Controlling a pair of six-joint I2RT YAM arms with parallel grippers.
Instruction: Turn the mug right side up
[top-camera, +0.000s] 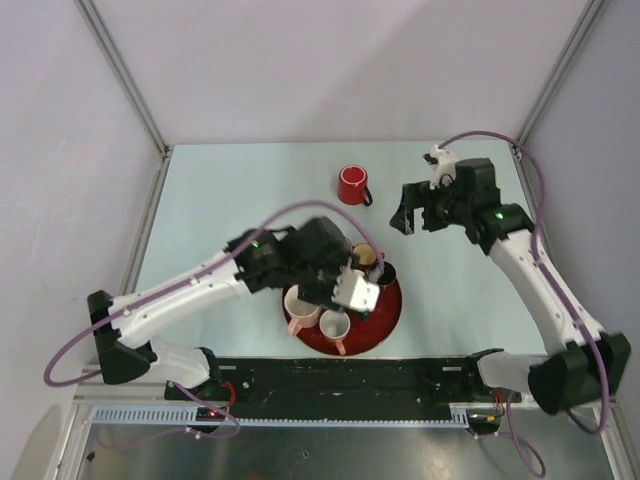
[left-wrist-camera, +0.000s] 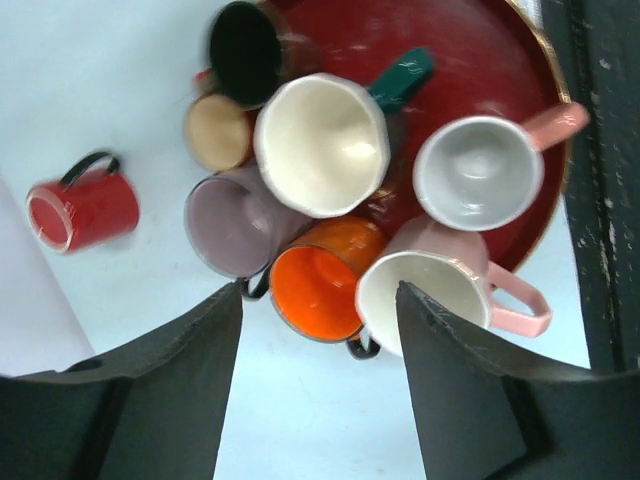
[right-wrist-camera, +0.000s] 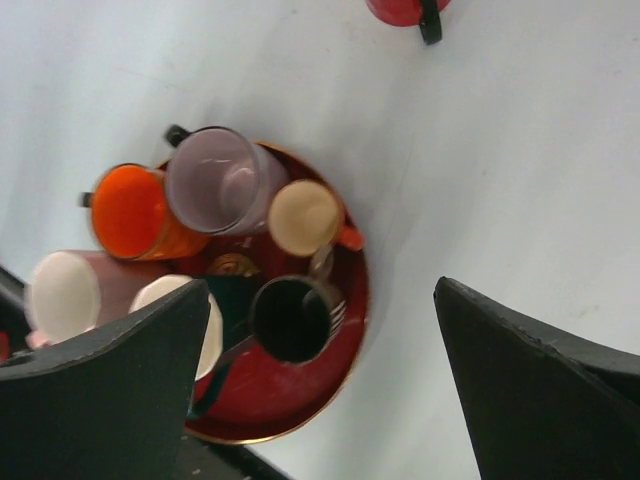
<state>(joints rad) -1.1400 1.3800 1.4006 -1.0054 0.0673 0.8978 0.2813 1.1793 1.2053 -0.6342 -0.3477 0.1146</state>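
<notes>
Now the left gripper (left-wrist-camera: 318, 298) hovers, fingers apart, over the crowded tray (left-wrist-camera: 450, 40); dip lower and it clips those cups (left-wrist-camera: 320, 145). Further out, the right gripper (right-wrist-camera: 320, 290) hangs wide open near the red mug (top-camera: 352, 185), alone on the table (top-camera: 250, 190); a shallow pinch could skid it

White left arm (top-camera: 185, 292) and right arm (top-camera: 545, 295), black joints (top-camera: 470, 200), purple cables (top-camera: 487, 134), green lights (top-camera: 499, 214), black gripper fingers (left-wrist-camera: 160, 400)

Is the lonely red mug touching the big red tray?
Apart. The top external view shows bare table between the red mug and the tray.
</notes>
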